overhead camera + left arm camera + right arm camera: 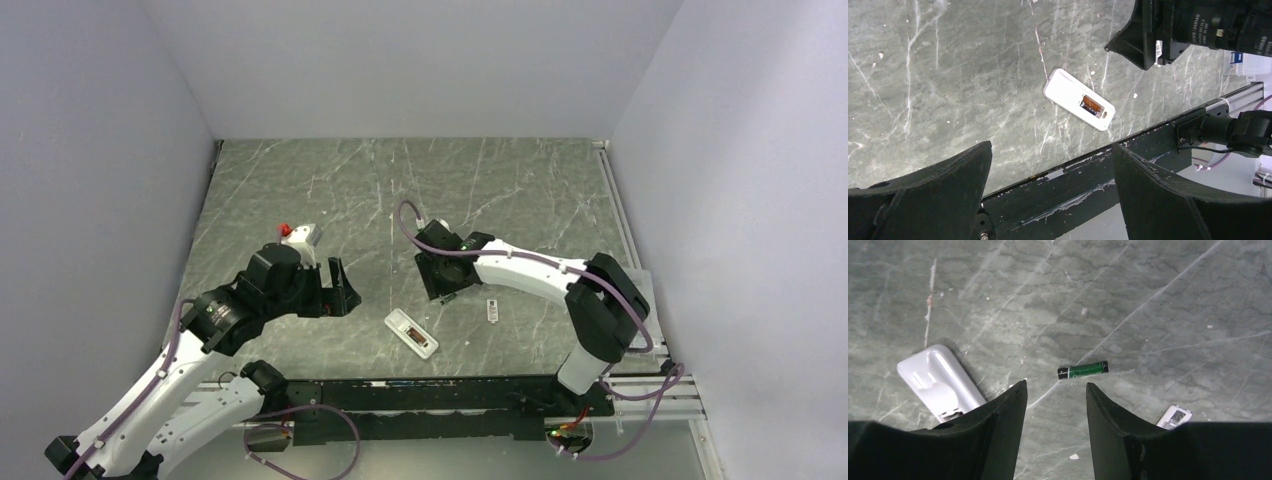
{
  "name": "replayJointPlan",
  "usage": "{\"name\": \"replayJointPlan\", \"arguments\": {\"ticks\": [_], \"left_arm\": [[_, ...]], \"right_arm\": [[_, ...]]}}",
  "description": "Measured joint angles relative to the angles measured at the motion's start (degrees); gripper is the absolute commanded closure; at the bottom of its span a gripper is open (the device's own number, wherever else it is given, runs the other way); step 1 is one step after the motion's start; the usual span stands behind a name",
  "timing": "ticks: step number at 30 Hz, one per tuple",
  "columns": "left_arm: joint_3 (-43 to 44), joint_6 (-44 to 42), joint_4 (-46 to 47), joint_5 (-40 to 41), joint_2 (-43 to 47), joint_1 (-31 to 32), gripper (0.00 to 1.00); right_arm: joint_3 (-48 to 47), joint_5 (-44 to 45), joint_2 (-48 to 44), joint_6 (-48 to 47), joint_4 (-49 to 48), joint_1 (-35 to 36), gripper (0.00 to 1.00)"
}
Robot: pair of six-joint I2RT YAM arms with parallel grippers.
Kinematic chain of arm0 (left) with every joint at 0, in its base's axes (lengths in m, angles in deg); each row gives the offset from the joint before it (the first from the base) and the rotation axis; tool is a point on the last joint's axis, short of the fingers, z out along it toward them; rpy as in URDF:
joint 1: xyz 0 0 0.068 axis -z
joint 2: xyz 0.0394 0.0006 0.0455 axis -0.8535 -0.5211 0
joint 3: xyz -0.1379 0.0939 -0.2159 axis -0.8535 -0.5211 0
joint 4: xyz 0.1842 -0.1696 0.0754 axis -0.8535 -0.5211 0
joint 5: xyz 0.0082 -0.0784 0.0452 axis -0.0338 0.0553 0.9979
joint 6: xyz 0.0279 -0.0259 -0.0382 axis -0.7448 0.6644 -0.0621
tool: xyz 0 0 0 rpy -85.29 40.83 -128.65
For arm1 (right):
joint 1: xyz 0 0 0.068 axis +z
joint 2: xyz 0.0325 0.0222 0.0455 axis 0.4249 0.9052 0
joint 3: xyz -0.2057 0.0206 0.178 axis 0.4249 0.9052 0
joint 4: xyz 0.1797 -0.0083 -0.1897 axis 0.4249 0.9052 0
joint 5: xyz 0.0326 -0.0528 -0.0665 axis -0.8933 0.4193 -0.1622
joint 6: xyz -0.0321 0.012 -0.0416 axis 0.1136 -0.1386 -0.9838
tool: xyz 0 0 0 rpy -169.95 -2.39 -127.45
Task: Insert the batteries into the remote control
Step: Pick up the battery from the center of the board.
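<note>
Glossy plastic remote control, smooth marbled table

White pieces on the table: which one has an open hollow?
The longer slim white remote control: a brownish-orange recess shows at one end. The smaller white piece shows only a dark label.

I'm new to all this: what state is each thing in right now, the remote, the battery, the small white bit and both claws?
remote control: lying flat on the table, battery recess uncovered.
battery: loose on its side on the table, outside the remote control.
small white labelled piece: flat on the table, apart from the remote control.
left gripper: open, empty.
right gripper: open, empty, near the battery, not touching it.
</note>
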Motion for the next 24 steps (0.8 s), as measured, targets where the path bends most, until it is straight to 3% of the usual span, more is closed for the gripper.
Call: {"name": "replayJointPlan", "arguments": {"ticks": [15, 24], "left_arm": [[0.00, 0.00, 0.02, -0.02, -0.02, 0.00, 0.06], [-0.02, -0.02, 0.04, -0.20, -0.02, 0.00, 0.06]], "right_arm": [[-1.53, -7.85, 6.91, -2.78, -2.29, -5.25, 0.47], [-1.44, -12.11, 7.23, -2.93, -3.10, -7.45, 0.37]]}}
